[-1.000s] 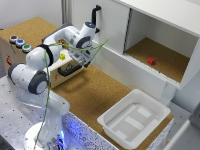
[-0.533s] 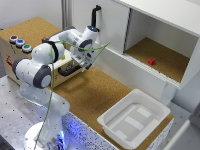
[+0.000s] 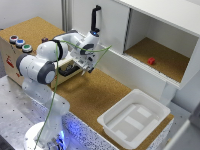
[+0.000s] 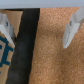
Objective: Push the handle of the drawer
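Cork-topped bench [image 3: 107, 100] seen carrying white cabinet [image 3: 150, 45], door held open, small red object [image 3: 151, 61] inside. White tray [image 3: 134, 117] placed near bench edge. Light-wood drawer [image 3: 12, 52] located at exterior view's left, its black handle [image 3: 67, 71] just beside fingers [image 4: 70, 27]. Fingers spread apart, nothing gripped; handle [image 4: 22, 50] shown between them in wrist view.

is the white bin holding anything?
No: in the exterior view the white bin on the cork surface shows only its own bare moulded floor, with nothing lying in it.
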You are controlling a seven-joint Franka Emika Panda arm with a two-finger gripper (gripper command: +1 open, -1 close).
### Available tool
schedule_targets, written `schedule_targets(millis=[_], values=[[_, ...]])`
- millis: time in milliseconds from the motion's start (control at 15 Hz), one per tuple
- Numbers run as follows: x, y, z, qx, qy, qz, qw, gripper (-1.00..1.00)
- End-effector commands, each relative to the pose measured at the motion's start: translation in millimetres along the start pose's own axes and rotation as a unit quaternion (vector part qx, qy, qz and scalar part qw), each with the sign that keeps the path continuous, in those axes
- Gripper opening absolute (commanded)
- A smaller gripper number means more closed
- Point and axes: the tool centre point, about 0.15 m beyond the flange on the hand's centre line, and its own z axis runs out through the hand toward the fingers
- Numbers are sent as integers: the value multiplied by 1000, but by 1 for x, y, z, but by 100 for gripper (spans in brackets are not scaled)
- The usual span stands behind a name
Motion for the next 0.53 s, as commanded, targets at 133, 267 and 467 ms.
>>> schedule_targets(millis=[133, 267, 467], values=[[12, -14, 21, -16, 74, 24, 997, -100], [17, -16, 23, -12, 84, 31, 996, -100], [18, -21, 23, -8, 85, 26, 996, -100]])
